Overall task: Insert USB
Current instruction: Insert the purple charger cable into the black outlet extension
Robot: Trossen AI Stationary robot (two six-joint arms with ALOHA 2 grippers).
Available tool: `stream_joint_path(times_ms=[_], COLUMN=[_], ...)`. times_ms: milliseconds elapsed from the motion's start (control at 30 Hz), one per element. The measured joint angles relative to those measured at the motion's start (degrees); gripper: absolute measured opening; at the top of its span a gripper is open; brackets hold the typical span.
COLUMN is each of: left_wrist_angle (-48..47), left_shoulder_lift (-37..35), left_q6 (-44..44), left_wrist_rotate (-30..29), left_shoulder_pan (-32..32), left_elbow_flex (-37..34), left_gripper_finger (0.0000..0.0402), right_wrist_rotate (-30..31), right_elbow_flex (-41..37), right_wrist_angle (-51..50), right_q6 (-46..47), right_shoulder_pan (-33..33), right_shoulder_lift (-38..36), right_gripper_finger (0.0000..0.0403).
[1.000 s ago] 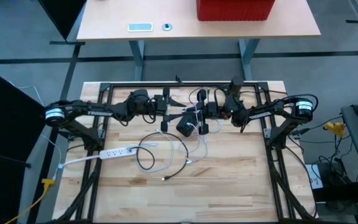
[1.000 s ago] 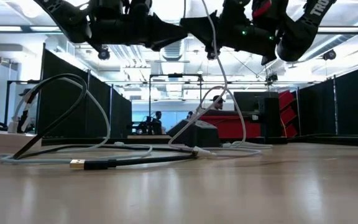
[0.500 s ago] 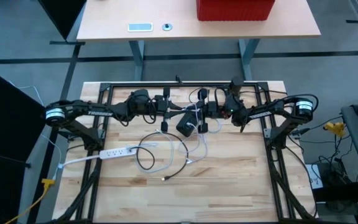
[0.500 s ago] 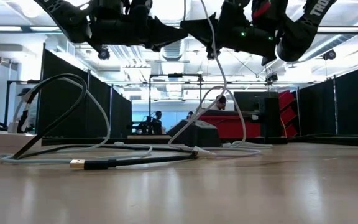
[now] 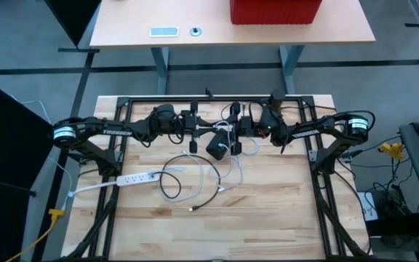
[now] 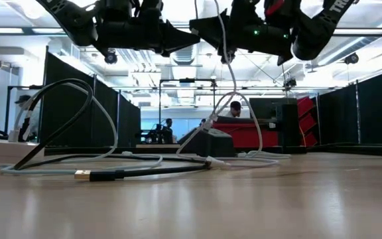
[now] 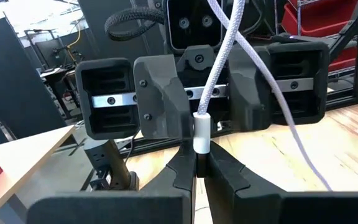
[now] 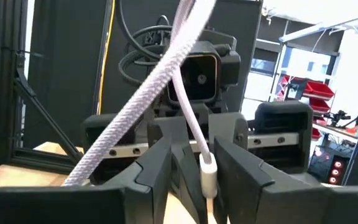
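High view: 2 dark arms meet nose to nose above the far middle of a wooden bench (image 5: 268, 218). The left gripper (image 5: 199, 129) and right gripper (image 5: 235, 131) face each other, almost touching. Left wrist view: the left fingers (image 7: 225, 167) are pressed together on the white plug (image 7: 201, 132) of a pale braided cable (image 7: 272, 93), with the plug standing up from between their tips. Right wrist view: the right fingers (image 8: 157, 163) stand a little apart, 1 on each side of the same plug, and neither pad clearly touches it. The cable rises from between both sets of fingers and loops down to the bench. Below the grippers on the bench lie a black adapter (image 5: 215, 150), a coiled black cable (image 5: 172, 182) and a white power strip (image 5: 133, 177). Low view: a loose gold USB plug (image 6: 82, 175) lies flat on the bench, well apart from both grippers.
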Motion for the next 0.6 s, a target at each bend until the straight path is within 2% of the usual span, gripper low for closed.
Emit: stream_joint_path(times_ms=[400,600], left_wrist_angle=[-1.21,-1.37], left_shoulder_lift=[-0.02,-0.16], left_q6=[0.00,0.20], left_wrist_rotate=[0.20,-0.20], left_shoulder_pan=[0.00,0.02], left_elbow_flex=[0.00,0.00], left_gripper_finger=[0.0007,0.0007], right_wrist_rotate=[-0.66,1.90], right_elbow_flex=[0.23,0.23], right_wrist_angle=[-0.70,-1.05], right_q6=[-5.04,-6.00], right_shoulder_pan=[0.25,0.27], right_shoulder_lift=[0.00,0.00], right_gripper_finger=[0.0055,0.0064])
